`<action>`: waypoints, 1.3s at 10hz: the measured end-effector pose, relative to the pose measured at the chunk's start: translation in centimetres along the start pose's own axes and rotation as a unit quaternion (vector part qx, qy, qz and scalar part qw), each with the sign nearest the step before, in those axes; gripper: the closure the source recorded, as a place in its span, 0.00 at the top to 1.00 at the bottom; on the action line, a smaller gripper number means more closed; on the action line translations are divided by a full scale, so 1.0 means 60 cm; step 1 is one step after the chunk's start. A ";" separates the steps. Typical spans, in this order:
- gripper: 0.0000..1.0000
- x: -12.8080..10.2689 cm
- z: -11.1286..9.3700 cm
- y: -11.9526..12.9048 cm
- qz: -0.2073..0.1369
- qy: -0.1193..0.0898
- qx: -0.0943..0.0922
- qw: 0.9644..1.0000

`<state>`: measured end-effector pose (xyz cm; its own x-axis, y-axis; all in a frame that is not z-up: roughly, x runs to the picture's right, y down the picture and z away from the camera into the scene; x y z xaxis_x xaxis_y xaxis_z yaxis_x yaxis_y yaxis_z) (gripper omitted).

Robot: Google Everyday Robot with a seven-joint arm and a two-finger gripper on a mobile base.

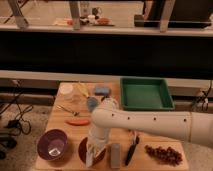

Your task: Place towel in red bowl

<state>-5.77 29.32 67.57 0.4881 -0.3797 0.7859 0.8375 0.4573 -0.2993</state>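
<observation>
The red bowl (pixel 83 149) sits at the table's front edge, right of the purple bowl, and is partly covered by my arm. My gripper (pixel 97 144) points down right over the bowl and is shut on the towel (pixel 90 158). The towel is a pale limp cloth hanging from the gripper, with its lower end down in the bowl. My white arm (pixel 150 122) reaches in from the right, across the front of the table.
A purple bowl (pixel 52 145) sits front left. An upright grey bar (pixel 115 155) and a black utensil (pixel 131 149) are just right of the red bowl, with a dark bunch (pixel 163 154) beyond them. An orange item (pixel 77 121), a blue block (pixel 102 91) and a green tray (pixel 146 93) lie further back.
</observation>
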 end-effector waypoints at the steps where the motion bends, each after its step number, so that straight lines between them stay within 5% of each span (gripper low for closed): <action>1: 0.75 0.000 0.000 0.000 0.000 0.000 0.000 1.000; 13: 0.80 0.000 0.001 0.000 0.000 -0.001 0.000 1.000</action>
<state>-5.78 29.37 67.58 0.4879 -0.3783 0.7867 0.8374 0.4571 -0.2996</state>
